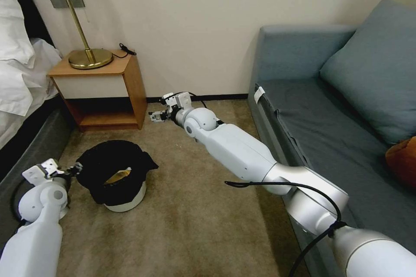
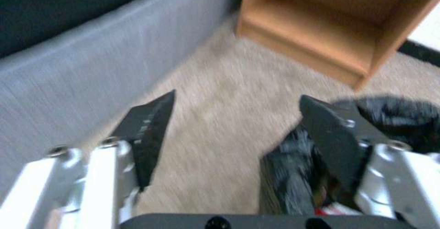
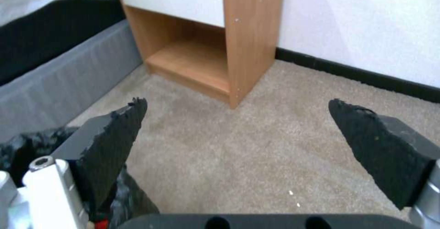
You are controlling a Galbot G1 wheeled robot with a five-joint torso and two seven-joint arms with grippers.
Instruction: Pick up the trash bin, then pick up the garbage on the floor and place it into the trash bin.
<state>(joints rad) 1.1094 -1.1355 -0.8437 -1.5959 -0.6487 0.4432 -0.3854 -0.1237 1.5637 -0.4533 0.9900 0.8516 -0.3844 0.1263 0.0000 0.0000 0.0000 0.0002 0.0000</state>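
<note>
The trash bin (image 1: 125,201) is a small white tub with a black bag (image 1: 113,160) draped over its rim, standing on the carpet at the left. A gold-brown wrapper (image 1: 118,176), a piece of the garbage, lies inside it. My left gripper (image 1: 76,167) is open right beside the bin's left rim. In the left wrist view (image 2: 236,119) one finger (image 2: 332,139) lies against the crinkled bag (image 2: 398,119), with a red-and-white scrap (image 2: 332,209) below it. My right gripper (image 1: 156,116) hangs open and empty over bare carpet beyond the bin (image 3: 236,119), the bag (image 3: 27,146) just beside one finger.
A wooden nightstand (image 1: 130,82) with a brass lamp (image 1: 89,57) stands against the wall behind the bin. The bed's grey base (image 1: 34,138) runs along the left. A blue sofa (image 1: 312,121) with a cushion (image 1: 372,69) fills the right. Open carpet (image 1: 195,216) lies between them.
</note>
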